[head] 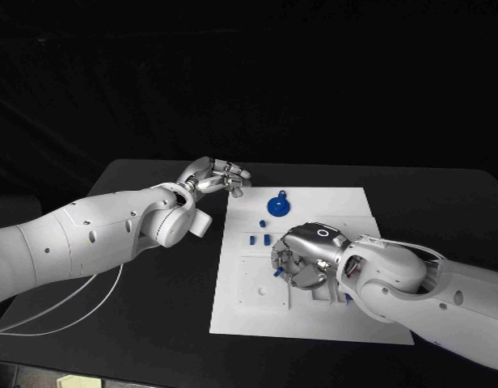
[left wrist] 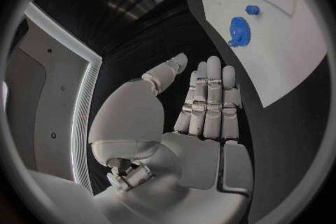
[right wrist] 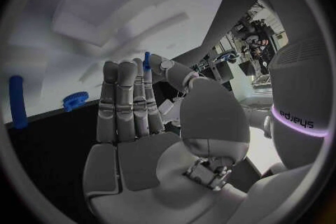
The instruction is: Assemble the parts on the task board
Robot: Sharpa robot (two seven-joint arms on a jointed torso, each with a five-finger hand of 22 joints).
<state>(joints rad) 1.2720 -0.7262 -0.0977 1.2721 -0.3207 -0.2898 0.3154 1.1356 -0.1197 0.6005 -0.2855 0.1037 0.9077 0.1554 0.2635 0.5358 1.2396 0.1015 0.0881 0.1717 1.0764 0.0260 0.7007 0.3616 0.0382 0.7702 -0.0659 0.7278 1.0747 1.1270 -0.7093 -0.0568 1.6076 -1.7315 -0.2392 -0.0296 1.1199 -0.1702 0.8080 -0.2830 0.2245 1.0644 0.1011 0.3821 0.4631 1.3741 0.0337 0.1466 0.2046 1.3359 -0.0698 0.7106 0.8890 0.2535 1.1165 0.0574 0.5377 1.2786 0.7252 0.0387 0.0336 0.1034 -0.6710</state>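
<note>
Look at the head view: your white board (head: 319, 315) lies in the middle of the black counter (head: 121, 339), running from the frame's centre down toward the lower right.

Your left hand (head: 217, 178) sits just above and left of the centre, off the board's upper left corner and over bare counter. Its fingers (head: 235, 175) curl inward and nothing shows between them. From the left wrist camera those fingers (left wrist: 210, 95) lie straight and pressed side by side, the thumb a little apart, the palm empty, with dark counter beyond them.

Your right hand (head: 301, 255) is over the middle of the board, a little right of the frame's centre, palm down. A small blue pin (head: 276, 271) shows at its fingertips on the hand's left side. In the right wrist view the blue pin (right wrist: 147, 60) stands up between the thumb tip and the fingers (right wrist: 126, 101), so you are pinching it; the other fingers lie straight and close together.

On the board, a blue gear (head: 278, 204) rests near the upper edge, above your right hand. A few small blue blocks (head: 257, 238) lie just left of that hand. A longer blue peg (right wrist: 17, 102) and a second gear show at the left of the right wrist view.
</note>
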